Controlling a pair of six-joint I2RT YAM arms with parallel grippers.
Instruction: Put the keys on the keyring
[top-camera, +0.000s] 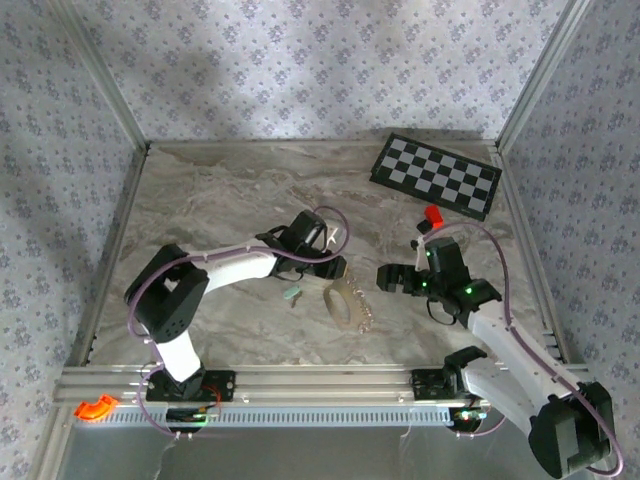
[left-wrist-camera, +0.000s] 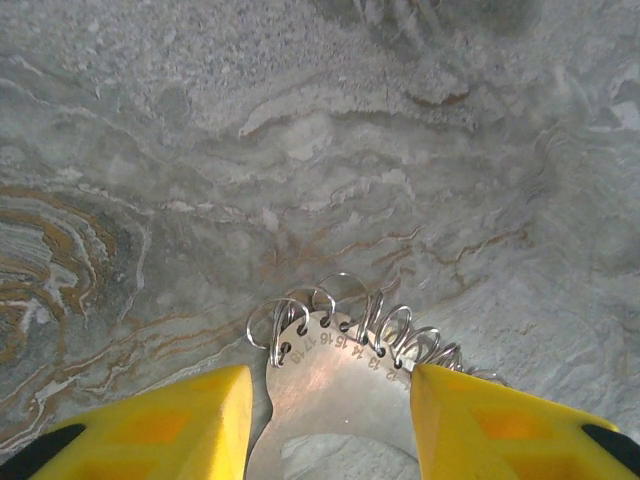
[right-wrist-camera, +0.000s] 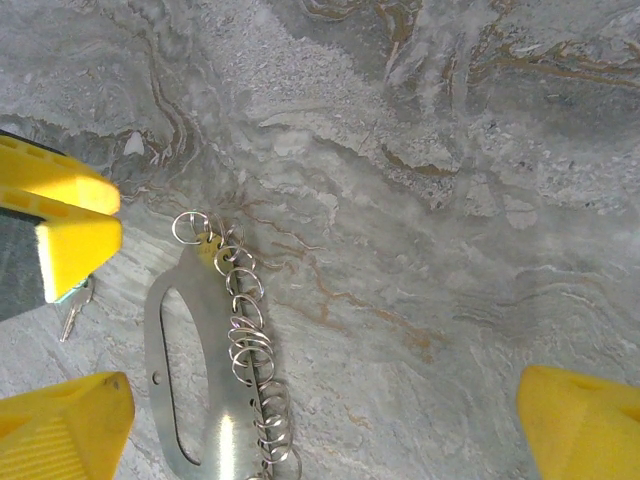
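Left wrist: left claw (left-wrist-camera: 331, 410) straddles the keyring (left-wrist-camera: 322, 358).

The keyring (right-wrist-camera: 215, 400), a slotted plate edged with rings, lies flat near a small key (right-wrist-camera: 75, 308).

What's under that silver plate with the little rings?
The keyring lies flat on the marble table, which shows through its oval slot. Whatever is beneath the solid metal is hidden.

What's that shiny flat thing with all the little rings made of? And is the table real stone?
The keyring looks like metal: its flat plate is silvery with a soft shine, and its rings are thin bright wire. The table has grey-brown marble veins, but real stone or a print, I can't tell.
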